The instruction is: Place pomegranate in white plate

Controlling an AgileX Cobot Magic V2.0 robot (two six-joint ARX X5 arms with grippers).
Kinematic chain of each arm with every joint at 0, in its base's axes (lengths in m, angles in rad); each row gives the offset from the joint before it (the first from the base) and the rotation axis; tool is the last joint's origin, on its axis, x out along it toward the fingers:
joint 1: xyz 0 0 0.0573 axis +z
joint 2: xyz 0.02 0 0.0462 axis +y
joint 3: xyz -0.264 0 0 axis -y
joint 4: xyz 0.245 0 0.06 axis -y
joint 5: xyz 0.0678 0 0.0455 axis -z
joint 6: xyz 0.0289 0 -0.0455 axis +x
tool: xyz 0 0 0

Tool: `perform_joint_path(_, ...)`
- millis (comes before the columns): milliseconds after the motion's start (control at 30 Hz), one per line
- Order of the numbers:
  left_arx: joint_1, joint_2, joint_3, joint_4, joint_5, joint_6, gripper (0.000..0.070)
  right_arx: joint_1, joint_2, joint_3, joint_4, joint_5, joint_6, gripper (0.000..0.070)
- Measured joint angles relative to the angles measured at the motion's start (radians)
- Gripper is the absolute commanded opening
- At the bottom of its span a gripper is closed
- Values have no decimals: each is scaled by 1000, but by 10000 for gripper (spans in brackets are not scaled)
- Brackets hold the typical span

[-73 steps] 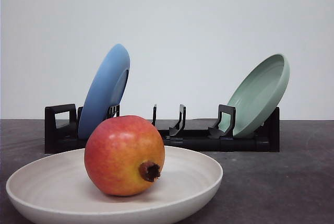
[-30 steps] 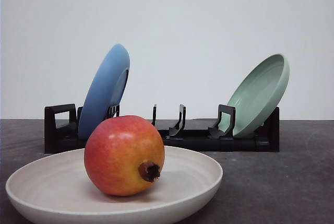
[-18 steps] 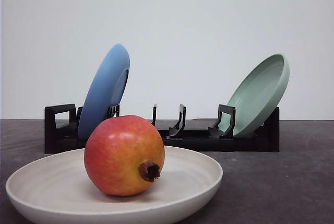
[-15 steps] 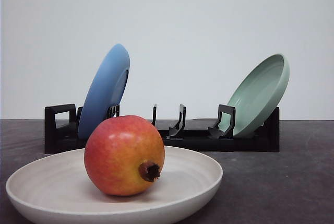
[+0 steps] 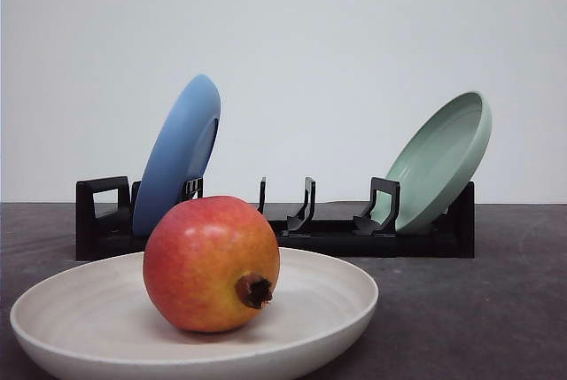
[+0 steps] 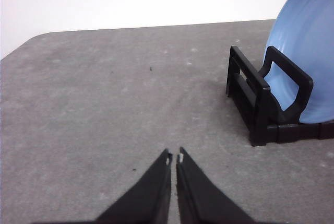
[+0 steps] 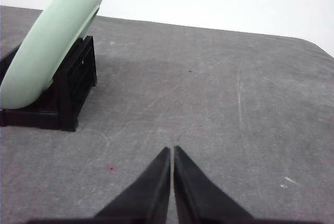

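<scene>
Nothing has moved: your pomegranate (image 5: 211, 263) sits in the white plate (image 5: 328, 309), crown toward 4 o'clock. It looks heavy, hard and glossy-slick — grip across its widest middle. Left gripper (image 6: 174, 157) and right gripper (image 7: 171, 151) are both closed, empty.

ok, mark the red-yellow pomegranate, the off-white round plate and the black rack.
red-yellow pomegranate (image 5: 208, 260), front view, skin centre.
off-white round plate (image 5: 341, 278), front view, right inner wall.
black plastic rack (image 5: 102, 221), front view, left end.

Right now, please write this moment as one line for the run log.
pomegranate: resting in white plate | left gripper: jaws shut, empty | right gripper: jaws shut, empty | task: looks done
</scene>
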Motion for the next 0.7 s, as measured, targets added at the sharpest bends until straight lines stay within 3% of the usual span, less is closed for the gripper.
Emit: perform_joint_path(700, 0, 0, 0, 0, 0, 0, 0, 0, 0, 0, 3, 0, 0, 3)
